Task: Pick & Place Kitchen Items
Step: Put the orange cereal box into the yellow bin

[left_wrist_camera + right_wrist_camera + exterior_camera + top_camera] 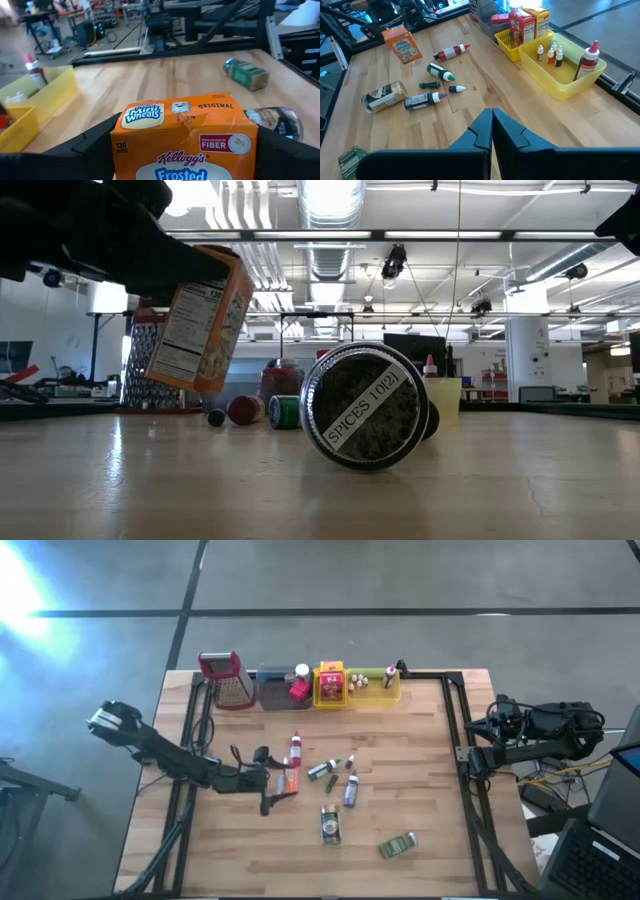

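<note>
My left gripper reaches in from the table's left and is shut on a small orange Frosted Mini-Wheats box, seen tilted in the low view and beside the dark arm in the right wrist view. Loose on the wood lie a spice jar on its side, a green tin, a red-and-white bottle and several small bottles. My right gripper is shut on nothing and stays drawn back at the table's right edge. My left gripper pinches the orange box between its two fingers, one on each narrow side. The fingers come about level from the table's left. The box is lifted clear of the table and tilted, its bottom corner above the wood.
Along the far edge stand a red-topped grater, a grey tray and yellow trays holding boxes and small bottles. The spice jar lies nearer the front than the held box and to its right. Bare wood lies at the near left and the right.
</note>
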### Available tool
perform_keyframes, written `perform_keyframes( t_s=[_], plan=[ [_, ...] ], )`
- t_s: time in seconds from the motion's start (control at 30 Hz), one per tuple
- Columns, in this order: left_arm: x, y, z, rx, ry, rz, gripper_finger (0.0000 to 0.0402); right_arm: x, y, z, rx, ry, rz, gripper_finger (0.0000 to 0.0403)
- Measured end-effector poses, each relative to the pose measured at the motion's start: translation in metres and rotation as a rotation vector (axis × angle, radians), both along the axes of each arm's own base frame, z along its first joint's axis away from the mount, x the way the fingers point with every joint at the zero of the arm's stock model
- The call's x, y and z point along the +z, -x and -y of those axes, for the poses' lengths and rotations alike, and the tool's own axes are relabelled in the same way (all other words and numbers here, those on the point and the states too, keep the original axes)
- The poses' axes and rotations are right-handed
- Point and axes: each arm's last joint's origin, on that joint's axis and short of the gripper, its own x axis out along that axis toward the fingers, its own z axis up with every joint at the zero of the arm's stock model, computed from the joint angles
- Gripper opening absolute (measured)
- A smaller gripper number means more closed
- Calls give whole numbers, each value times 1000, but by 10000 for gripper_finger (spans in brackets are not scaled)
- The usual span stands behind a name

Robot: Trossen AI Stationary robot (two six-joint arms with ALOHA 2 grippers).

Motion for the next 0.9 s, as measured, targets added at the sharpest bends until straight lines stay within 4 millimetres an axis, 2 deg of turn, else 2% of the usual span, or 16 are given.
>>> perform_keyframes(
  t_s=[0.37,0.53,0.9],
  plan=[
    [-19,-17,9,-90,-32,126,333,0,0,0,0,0,0,8],
    [-33,-21,10,-88,-26,113,333,0,0,0,0,0,0,8],
    [-39,-22,8,-80,4,109,333,0,0,0,-1,0,0,8]
  ],
)
